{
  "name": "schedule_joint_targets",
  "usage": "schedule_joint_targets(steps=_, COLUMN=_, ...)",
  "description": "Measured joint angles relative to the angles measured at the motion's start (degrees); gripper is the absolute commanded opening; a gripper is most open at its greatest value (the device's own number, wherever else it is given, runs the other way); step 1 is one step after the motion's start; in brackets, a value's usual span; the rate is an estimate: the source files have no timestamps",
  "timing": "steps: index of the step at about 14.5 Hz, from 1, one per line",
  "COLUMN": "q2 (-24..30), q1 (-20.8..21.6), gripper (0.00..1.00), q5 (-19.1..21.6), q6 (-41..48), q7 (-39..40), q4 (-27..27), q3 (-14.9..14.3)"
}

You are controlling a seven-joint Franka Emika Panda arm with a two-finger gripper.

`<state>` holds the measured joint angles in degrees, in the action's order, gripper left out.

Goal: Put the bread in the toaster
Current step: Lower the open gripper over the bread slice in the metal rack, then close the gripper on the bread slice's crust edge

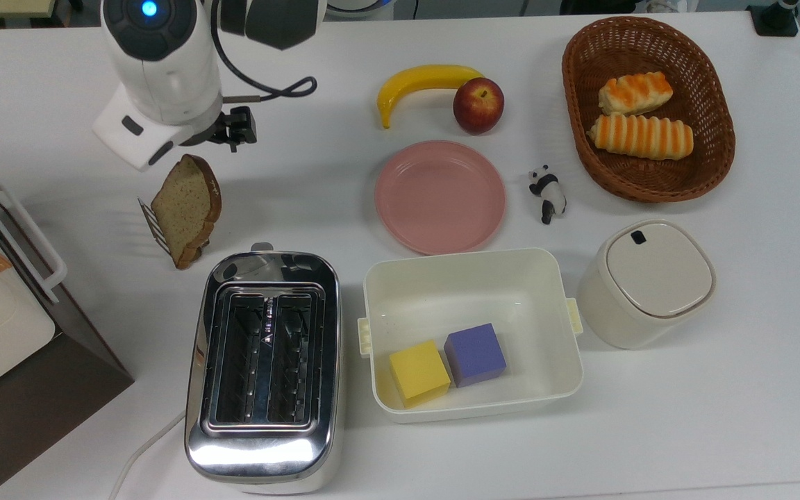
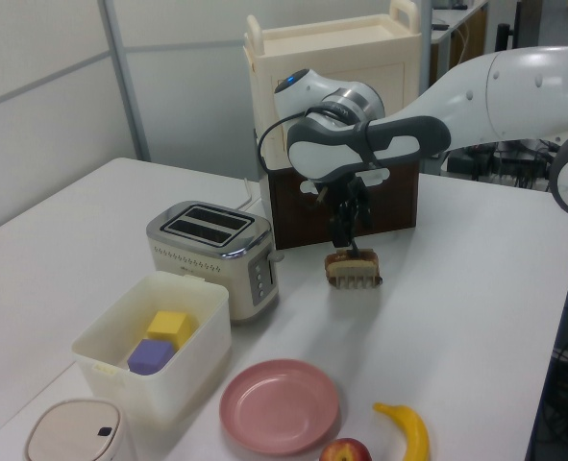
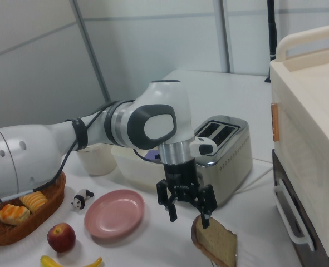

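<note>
Gripper (image 3: 187,210) hangs spread wide, nothing in it, just above the bread (image 3: 217,246) at the right view's bottom centre. I see that slice (image 1: 187,207) upright in its rack (image 1: 152,223), left of centre in the top view. Toaster (image 1: 263,368) sits lower left of centre, both slots bare.

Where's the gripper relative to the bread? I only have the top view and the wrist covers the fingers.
Observer: Right view: the gripper is open, fingers pointing down, spread just above the bread.
Operator: Touching it?
Observer: Can't tell. Left view puts the fingertips right at the slice's top crust, with no clear gap.
Operator: What holds the slice?
Observer: Left view: it stands on edge in a small wire rack, prongs showing below the crust.
</note>
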<state>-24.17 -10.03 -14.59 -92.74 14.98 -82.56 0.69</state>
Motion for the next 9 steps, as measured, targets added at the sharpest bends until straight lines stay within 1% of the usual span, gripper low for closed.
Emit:
schedule_joint_targets(steps=1, q2=-0.4, q1=0.0, gripper=0.92, q5=0.0, q6=-0.2, q7=0.2, q4=0.0, q3=0.0)
schedule_joint_targets(steps=2, q2=-1.0, q1=-0.1, gripper=0.89, q5=0.0, q6=-0.8, q7=0.2, q4=0.0, q3=0.0)
schedule_joint_targets(steps=3, q2=-1.4, q1=-0.1, gripper=0.76, q5=0.0, q6=-1.5, q7=0.3, q4=0.0, q3=0.0)
schedule_joint_targets(steps=4, q2=-2.0, q1=-0.1, gripper=0.60, q5=-0.3, q6=-2.4, q7=0.3, q4=0.0, q3=0.0)
schedule_joint_targets(steps=5, q2=-2.5, q1=-0.1, gripper=0.48, q5=-0.9, q6=-2.7, q7=0.3, q4=0.0, q3=0.0)
schedule_joint_targets(steps=6, q2=-3.0, q1=-0.1, gripper=0.32, q5=-1.7, q6=-2.8, q7=0.3, q4=0.0, q3=0.0)
schedule_joint_targets(steps=9, q2=-3.8, q1=-0.1, gripper=0.00, q5=-2.2, q6=-2.9, q7=1.4, q4=0.0, q3=0.0)
